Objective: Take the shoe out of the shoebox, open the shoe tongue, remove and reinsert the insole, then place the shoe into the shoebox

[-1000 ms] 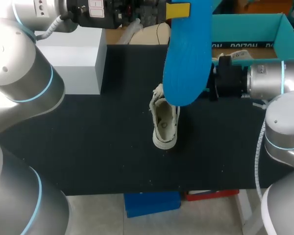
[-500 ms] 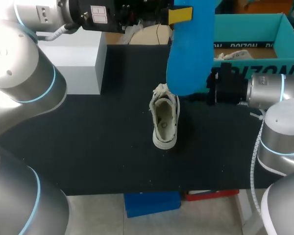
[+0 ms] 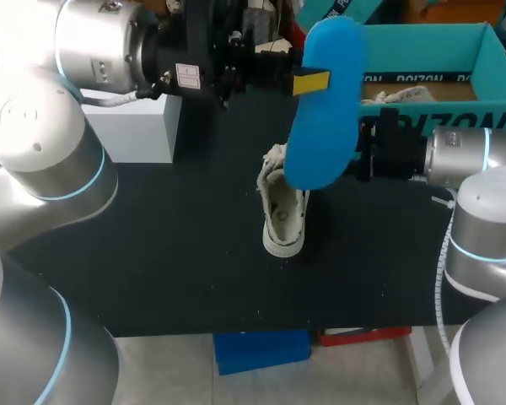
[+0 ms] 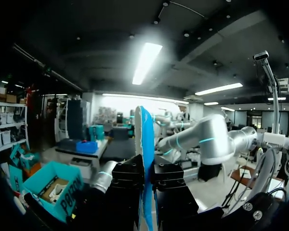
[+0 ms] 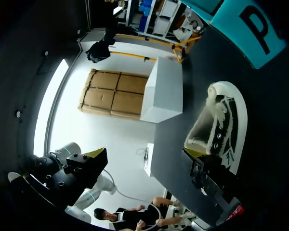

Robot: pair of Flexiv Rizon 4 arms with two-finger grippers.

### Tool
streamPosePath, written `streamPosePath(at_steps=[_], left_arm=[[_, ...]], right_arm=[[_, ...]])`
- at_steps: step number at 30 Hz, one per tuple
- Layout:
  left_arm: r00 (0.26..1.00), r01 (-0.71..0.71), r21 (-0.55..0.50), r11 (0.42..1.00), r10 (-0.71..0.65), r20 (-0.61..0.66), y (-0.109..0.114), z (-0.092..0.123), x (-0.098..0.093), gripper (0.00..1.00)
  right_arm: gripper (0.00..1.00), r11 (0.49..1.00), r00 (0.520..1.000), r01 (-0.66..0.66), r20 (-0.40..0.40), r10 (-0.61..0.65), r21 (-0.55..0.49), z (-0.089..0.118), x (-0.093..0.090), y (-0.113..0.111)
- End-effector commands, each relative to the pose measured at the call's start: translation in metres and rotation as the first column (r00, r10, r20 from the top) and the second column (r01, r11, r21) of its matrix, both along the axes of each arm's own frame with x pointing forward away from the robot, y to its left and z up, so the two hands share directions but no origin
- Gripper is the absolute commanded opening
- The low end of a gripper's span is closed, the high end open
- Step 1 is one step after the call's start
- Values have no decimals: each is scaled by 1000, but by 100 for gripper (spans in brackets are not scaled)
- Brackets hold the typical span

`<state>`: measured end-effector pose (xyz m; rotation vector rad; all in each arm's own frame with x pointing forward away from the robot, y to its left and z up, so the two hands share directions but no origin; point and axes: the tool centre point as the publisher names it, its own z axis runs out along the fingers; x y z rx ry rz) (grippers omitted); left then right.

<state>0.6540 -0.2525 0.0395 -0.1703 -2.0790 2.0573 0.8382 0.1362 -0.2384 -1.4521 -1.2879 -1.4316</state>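
A blue insole [image 3: 324, 110] hangs upright above the table, my left gripper [image 3: 308, 82] shut on its upper part. Seen from the left wrist, the insole [image 4: 144, 144] stands edge-on between the black fingers of the left gripper [image 4: 147, 168]. Below it a cream shoe [image 3: 283, 209] sits on the black table, opening up. My right gripper [image 3: 367, 156] hovers just right of the shoe, partly hidden behind the insole, open and empty. In the right wrist view the shoe [image 5: 224, 120] lies close ahead of one yellow-tipped finger [image 5: 195, 156]. The teal shoebox [image 3: 489, 51] stands at the back right.
A white box [image 3: 135, 118] stands at the back left of the black table [image 3: 152, 253], under my left arm. In the right wrist view that white box [image 5: 164, 91] lies beyond the shoe and the teal shoebox [image 5: 241, 19] off to one side.
My left arm has swung the insole lower and rotated, so its wrist now shows fully. The right arm dropped slightly a second ago and has held still since. The shoe has not moved.
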Motion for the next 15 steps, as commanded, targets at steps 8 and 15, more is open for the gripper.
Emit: streamPosePath(at_steps=[8, 15], left_arm=[[996, -40, 27, 999, 42, -75, 14, -59, -9, 0], [996, -40, 27, 999, 42, -75, 14, -59, -9, 0]], right_arm=[[100, 1000, 1000, 3, 0, -3, 0, -1, 0, 1], [100, 1000, 1000, 3, 0, -3, 0, -1, 0, 1]])
